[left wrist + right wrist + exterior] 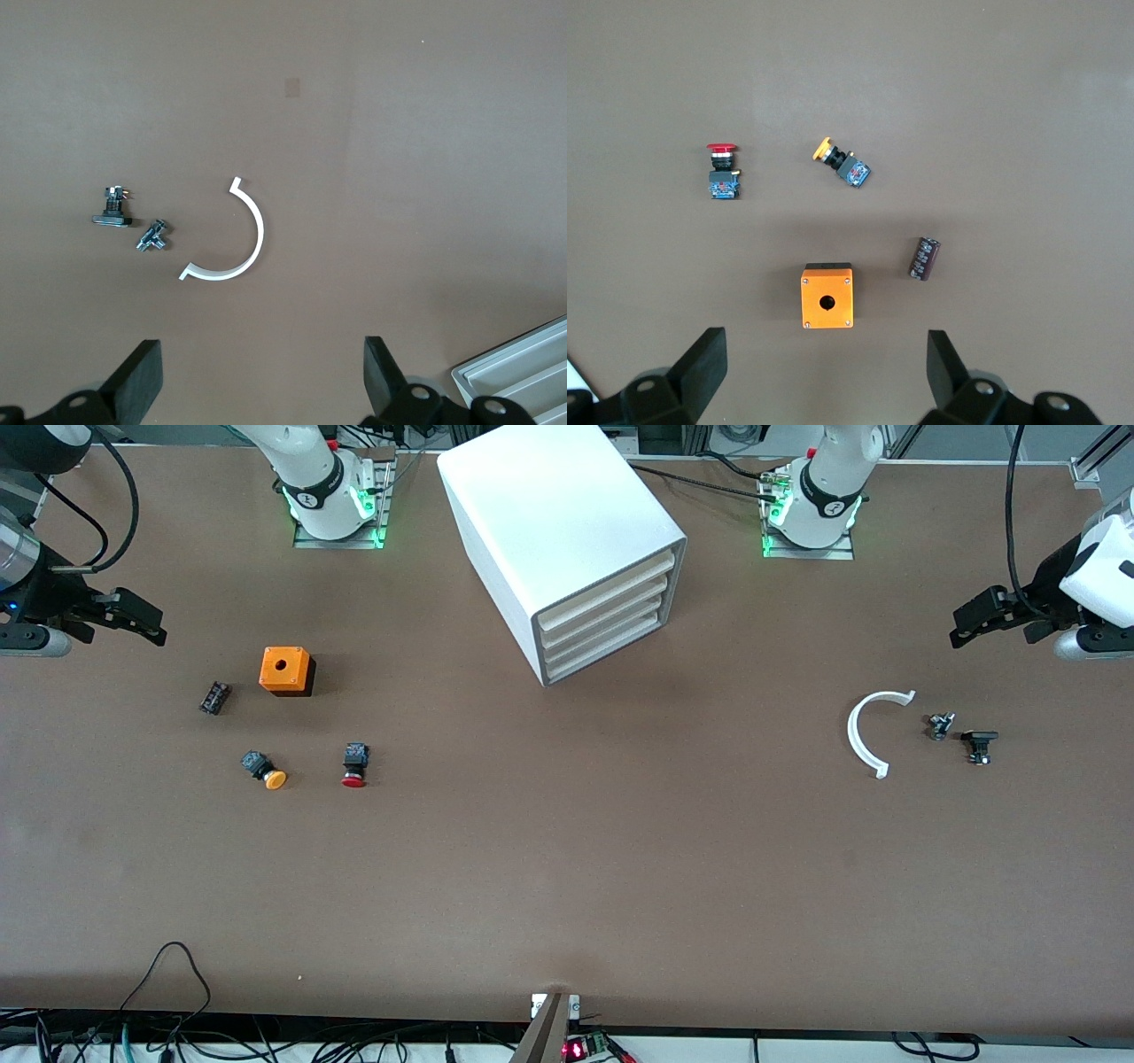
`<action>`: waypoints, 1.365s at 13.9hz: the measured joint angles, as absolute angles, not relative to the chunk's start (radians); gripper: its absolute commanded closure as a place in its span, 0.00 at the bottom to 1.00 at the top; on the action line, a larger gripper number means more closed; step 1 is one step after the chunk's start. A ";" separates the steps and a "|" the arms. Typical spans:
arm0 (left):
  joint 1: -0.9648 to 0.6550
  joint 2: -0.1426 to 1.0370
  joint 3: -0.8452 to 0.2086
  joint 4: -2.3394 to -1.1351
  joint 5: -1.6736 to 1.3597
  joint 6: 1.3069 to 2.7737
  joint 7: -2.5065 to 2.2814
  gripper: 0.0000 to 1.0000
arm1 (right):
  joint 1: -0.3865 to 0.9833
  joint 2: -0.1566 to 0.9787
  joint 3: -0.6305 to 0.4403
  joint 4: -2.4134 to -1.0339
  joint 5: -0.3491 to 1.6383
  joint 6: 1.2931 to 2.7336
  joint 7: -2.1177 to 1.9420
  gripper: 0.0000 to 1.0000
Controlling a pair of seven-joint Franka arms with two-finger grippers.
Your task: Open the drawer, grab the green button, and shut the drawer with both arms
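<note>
The white boxy cabinet (567, 522) stands at the table's middle near the arms' bases. Its four cream-fronted drawers (607, 615) are all shut, and I cannot tell which is the task's drawer. A corner of the cabinet shows in the left wrist view (523, 372). The green-capped button is hidden. My left gripper (959, 627) hangs open and empty over the left arm's end of the table, fingers wide in its wrist view (261, 354). My right gripper (158, 627) hangs open and empty over the right arm's end (826, 345).
Toward the right arm's end lie an orange box (285, 670), a red-capped button (354, 765), an orange-capped button (264, 769) and a small dark cylinder (214, 698). Toward the left arm's end lie a white curved piece (864, 735) and two small black parts (941, 725), (979, 745).
</note>
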State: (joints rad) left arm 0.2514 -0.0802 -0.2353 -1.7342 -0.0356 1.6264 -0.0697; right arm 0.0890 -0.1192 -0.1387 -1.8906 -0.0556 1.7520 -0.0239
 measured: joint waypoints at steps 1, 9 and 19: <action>0.251 -0.080 -0.235 -1.733 -0.036 1.626 -0.069 0.00 | 0.089 -0.119 -0.139 -1.891 -0.056 1.752 -0.024 0.00; 0.251 -0.066 -0.236 -1.721 -0.036 1.626 -0.064 0.00 | 0.089 -0.117 -0.138 -1.891 -0.039 1.753 -0.023 0.00; 0.235 0.056 -0.269 -1.716 -0.081 1.625 -0.054 0.00 | 0.296 0.077 -0.118 -1.802 0.045 1.834 -0.015 0.00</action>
